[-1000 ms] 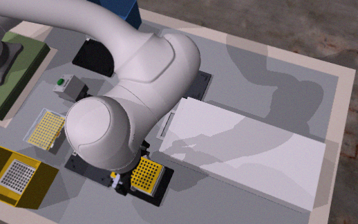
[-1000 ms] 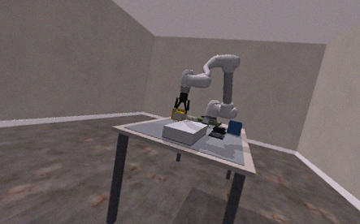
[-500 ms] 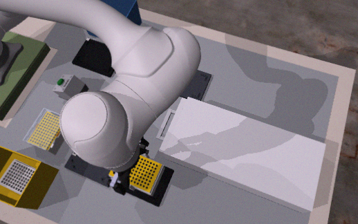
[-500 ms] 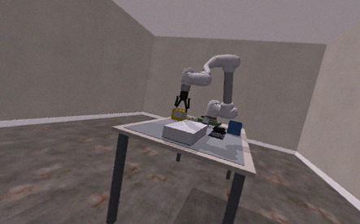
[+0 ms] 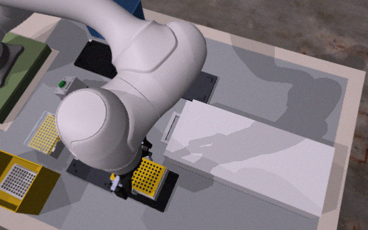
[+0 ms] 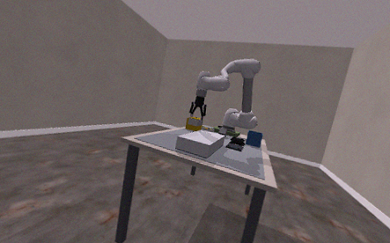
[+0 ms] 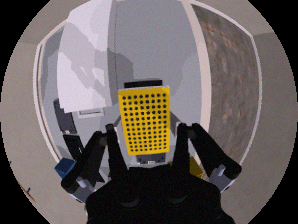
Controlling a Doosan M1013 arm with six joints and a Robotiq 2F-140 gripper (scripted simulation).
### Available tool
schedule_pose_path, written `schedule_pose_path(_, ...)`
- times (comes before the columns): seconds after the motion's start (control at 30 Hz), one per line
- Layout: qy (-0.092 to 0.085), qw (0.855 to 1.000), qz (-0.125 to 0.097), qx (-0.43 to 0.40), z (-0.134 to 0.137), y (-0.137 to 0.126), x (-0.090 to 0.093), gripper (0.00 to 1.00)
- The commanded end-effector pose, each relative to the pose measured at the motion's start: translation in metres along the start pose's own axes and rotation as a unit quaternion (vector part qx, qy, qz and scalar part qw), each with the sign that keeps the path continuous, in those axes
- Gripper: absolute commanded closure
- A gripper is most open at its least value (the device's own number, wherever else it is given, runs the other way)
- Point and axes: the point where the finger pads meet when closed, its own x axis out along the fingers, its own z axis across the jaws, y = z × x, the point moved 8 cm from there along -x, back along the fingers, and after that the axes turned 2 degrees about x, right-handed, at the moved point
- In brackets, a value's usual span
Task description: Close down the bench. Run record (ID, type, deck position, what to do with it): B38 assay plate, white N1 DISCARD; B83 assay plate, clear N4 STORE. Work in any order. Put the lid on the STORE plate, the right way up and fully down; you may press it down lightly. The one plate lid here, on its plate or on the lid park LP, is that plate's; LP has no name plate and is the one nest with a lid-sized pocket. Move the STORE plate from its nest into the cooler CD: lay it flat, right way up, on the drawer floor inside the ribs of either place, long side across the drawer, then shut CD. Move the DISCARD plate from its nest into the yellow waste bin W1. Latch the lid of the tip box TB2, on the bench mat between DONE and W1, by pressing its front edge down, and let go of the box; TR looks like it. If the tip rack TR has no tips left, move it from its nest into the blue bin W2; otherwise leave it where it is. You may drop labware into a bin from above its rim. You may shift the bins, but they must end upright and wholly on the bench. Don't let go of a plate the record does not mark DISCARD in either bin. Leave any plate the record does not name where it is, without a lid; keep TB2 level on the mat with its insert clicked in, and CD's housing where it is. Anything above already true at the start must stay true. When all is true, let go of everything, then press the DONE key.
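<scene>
Wrist view: gripper (image 7: 148,141) clamped on the yellow tip rack (image 7: 147,121), one finger on each long side, perforated top face toward the lens; whether any holes carry tips cannot be told. Top view: same tip rack (image 5: 148,177) sits over a black nest (image 5: 167,193) near the front of the bench mat (image 5: 249,85), partly under the white arm (image 5: 135,71); whether it touches the nest cannot be told. White cooler (image 5: 256,163) lies just right of the rack, long and closed. A second yellow-topped tip box (image 5: 43,134) stands left of the arm, apart from the green DONE key (image 5: 62,84). Yellow waste bin (image 5: 35,192) at the front-left corner holds a white plate (image 5: 18,180). Exterior view: gripper (image 6: 197,108) hangs above the yellow object at the far edge of the table (image 6: 140,142), blue bin (image 6: 254,138) toward the right
</scene>
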Motion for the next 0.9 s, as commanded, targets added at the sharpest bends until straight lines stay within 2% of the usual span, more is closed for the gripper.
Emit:
schedule_pose_path(0.0,0.000,1.000,0.000,0.000,0.000,0.000,-0.005,1.00)
schedule_pose_path(0.87,0.000,1.000,0.000,0.000,0.000,0.000,-0.035,1.00)
